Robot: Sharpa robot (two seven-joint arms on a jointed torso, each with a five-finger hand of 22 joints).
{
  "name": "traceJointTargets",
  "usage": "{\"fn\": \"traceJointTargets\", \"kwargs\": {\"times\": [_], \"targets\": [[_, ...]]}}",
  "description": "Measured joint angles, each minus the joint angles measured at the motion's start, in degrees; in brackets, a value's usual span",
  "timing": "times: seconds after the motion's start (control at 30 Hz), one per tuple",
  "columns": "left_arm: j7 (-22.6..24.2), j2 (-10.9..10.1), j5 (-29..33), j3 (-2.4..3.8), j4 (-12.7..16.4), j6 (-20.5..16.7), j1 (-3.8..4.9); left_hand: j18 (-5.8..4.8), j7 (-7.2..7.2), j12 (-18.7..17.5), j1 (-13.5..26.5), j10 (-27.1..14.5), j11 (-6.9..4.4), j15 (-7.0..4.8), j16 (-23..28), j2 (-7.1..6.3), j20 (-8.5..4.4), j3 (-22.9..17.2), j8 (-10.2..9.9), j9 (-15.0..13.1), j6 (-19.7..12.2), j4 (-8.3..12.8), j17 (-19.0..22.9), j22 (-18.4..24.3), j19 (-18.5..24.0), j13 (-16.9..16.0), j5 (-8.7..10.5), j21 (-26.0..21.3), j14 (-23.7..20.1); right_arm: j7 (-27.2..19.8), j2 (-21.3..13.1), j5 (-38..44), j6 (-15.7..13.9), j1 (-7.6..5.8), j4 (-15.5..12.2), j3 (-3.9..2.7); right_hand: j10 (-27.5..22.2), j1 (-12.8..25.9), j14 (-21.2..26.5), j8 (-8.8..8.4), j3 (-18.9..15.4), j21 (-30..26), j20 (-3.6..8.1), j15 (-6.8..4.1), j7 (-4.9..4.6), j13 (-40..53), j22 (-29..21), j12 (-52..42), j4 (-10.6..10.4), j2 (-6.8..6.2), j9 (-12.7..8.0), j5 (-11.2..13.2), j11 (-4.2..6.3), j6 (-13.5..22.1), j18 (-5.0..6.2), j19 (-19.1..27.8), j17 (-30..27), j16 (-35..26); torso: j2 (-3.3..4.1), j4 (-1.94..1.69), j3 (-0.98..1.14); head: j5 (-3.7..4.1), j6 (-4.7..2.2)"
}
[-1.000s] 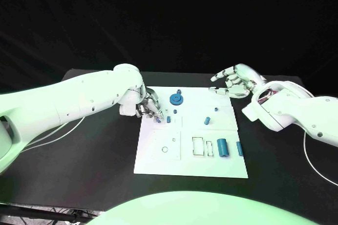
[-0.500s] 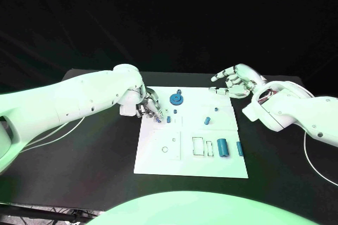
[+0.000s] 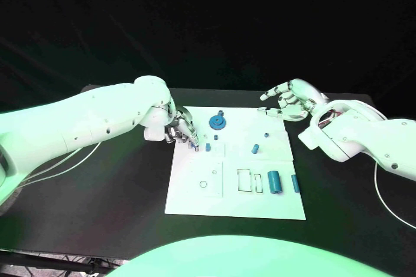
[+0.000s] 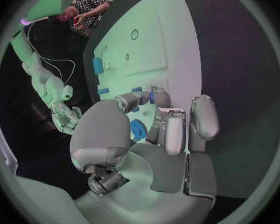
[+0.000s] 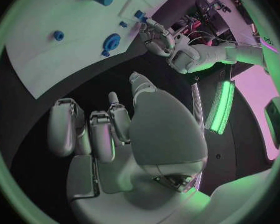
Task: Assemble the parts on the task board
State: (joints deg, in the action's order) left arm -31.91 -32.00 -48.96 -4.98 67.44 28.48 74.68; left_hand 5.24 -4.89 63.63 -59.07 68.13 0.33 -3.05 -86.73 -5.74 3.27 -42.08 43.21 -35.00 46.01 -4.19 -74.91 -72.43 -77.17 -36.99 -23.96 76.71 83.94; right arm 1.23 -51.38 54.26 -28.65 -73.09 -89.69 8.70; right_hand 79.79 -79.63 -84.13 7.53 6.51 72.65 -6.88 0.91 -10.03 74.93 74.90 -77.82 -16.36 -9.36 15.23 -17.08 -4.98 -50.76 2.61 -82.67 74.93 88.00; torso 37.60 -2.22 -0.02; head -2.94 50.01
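The white task board [image 3: 195, 199] lies mid-table. My left hand [image 3: 180, 131] hovers at its far left edge, fingers half curled and holding a small peg. Its fingertips [image 3: 194, 143] are closed on the small upright blue peg [image 3: 208, 148]; the left wrist view shows that peg [image 4: 153, 92] between finger and thumb. A blue gear-like disc [image 3: 217, 122] sits at the board's far edge, also visible under the left palm [image 4: 138, 130]. My right hand [image 3: 290, 101] hangs over the far right corner, fingers loosely bent and empty.
Another small blue peg [image 3: 255, 148] stands mid-board. A blue cylinder [image 3: 275, 181] and a slim blue bar [image 3: 294, 183] lie on the right side, beside rectangular slots [image 3: 243, 179]. A round hole [image 3: 203, 183] marks the left part of the board. Black table [image 3: 104, 193] surrounds the board.
My left hand has drawn back a little with the small peg, toward the far left. The peg stays in the left hand, and the right hand has not moved.
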Motion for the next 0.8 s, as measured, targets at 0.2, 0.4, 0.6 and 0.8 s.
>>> {"fn": "traceJointTargets", "kwargs": {"times": [0.2,0.4,0.6,0.8], "targets": [[-0.1,0.0,1.6,0.22,-0.3,3.2,1.48,0.00,-0.22,-0.4,0.0,-0.3,0.34,0.00,0.0,0.04,0.30,-0.5,0.0,-0.3,-0.2,-0.5,0.0,0.8,0.3,0.7,2.55,-0.3,0.0,0.0,0.0,0.0,0.0,0.00,0.0,0.00,0.0,0.0,0.0,0.00,0.0,0.0,0.00,0.00,0.00,0.0,0.0,0.0,0.0,0.00,0.0,0.0,0.00,0.0,0.00,0.0,0.0,0.0,-0.01,-0.01,0.00,-0.13,0.00],[-0.4,1.2,2.7,0.29,-2.1,7.3,2.35,-0.01,-0.63,0.0,0.3,-0.3,0.35,0.00,0.2,1.26,0.24,-0.8,0.0,-0.7,-0.9,-0.8,0.0,0.9,0.7,-0.4,4.24,-0.5,0.0,0.0,0.1,0.0,0.1,0.00,0.1,0.00,0.0,0.0,0.0,0.00,0.0,0.0,0.00,0.00,0.00,0.0,0.0,0.0,0.0,0.00,0.0,0.0,0.00,0.0,0.00,0.0,0.0,0.0,0.03,0.01,-0.02,-0.18,0.00],[-0.7,3.1,3.5,0.23,-4.5,11.8,2.69,-0.01,-0.63,0.6,0.5,-0.3,0.35,0.00,0.2,1.47,0.24,-0.8,0.0,-1.0,-0.9,-0.8,0.0,0.9,0.7,-1.2,4.35,-0.5,0.0,0.0,0.2,0.0,0.1,0.00,0.1,0.00,0.0,0.0,0.0,0.00,0.0,0.0,0.00,0.00,0.00,0.0,0.0,0.0,0.0,0.00,0.0,0.0,0.00,0.0,0.00,0.0,0.0,0.0,0.05,0.03,-0.02,-0.24,0.00],[-1.0,4.6,3.4,-0.35,-6.3,14.4,2.80,0.00,-0.73,1.3,0.5,-0.4,0.44,0.00,0.2,1.47,0.24,-0.8,0.3,-1.4,-1.0,-0.8,0.0,0.2,0.7,-2.3,4.46,-0.2,0.0,0.1,0.2,0.0,0.1,0.01,0.1,0.00,0.0,0.0,0.0,0.00,0.0,0.0,0.00,0.00,0.00,0.0,0.0,0.0,0.0,0.00,0.0,0.0,0.00,0.0,0.00,0.0,0.0,0.0,0.04,0.04,0.02,-0.35,0.00]]}}
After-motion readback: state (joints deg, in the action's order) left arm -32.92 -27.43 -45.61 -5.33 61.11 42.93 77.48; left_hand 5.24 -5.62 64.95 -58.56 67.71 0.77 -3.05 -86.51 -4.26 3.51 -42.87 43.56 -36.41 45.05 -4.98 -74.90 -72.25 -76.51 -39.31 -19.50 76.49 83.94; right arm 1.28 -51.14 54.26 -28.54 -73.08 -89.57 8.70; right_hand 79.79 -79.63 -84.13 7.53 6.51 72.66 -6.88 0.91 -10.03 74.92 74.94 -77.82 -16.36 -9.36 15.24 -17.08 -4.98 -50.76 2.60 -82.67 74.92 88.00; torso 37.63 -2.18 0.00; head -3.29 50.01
